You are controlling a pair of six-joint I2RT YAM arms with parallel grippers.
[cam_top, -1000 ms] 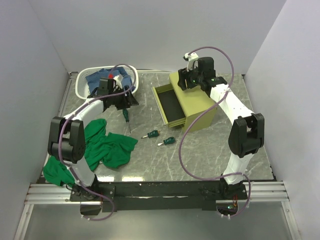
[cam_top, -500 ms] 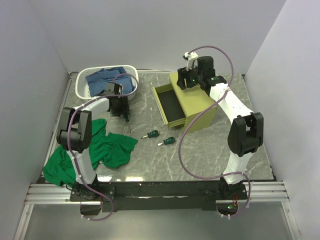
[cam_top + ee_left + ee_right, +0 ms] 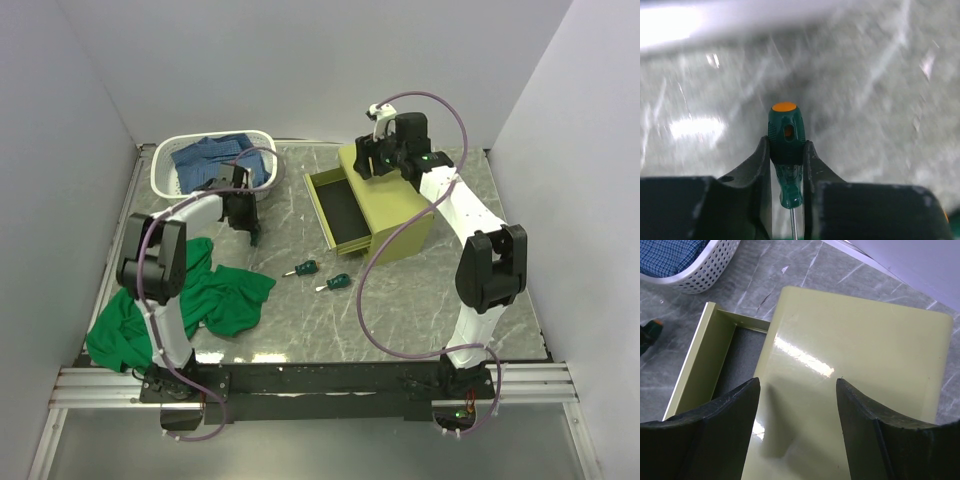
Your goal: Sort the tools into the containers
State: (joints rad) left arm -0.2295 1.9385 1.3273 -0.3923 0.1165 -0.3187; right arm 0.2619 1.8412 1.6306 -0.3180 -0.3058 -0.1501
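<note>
My left gripper (image 3: 247, 212) is shut on the dark green handle of the long screwdriver (image 3: 785, 122), just in front of the basket; its orange cap points away from the wrist camera and its shaft (image 3: 257, 238) points towards the near side. Two stubby screwdrivers (image 3: 303, 268) (image 3: 337, 283) lie on the table's middle. The olive-yellow tool chest (image 3: 392, 205) stands at the back right with one drawer (image 3: 340, 208) pulled out and empty. My right gripper (image 3: 797, 385) is open and empty above the chest's top (image 3: 855, 350). The hammer and hex-key set are out of view.
A white lattice basket (image 3: 168, 165) with blue cloth stands at the back left and also shows in the right wrist view (image 3: 695, 275). A green cloth (image 3: 215, 295) lies crumpled at the front left. White walls close in the table on three sides.
My left gripper came down from the basket's edge onto the long screwdriver's handle. The right arm has hardly moved.
</note>
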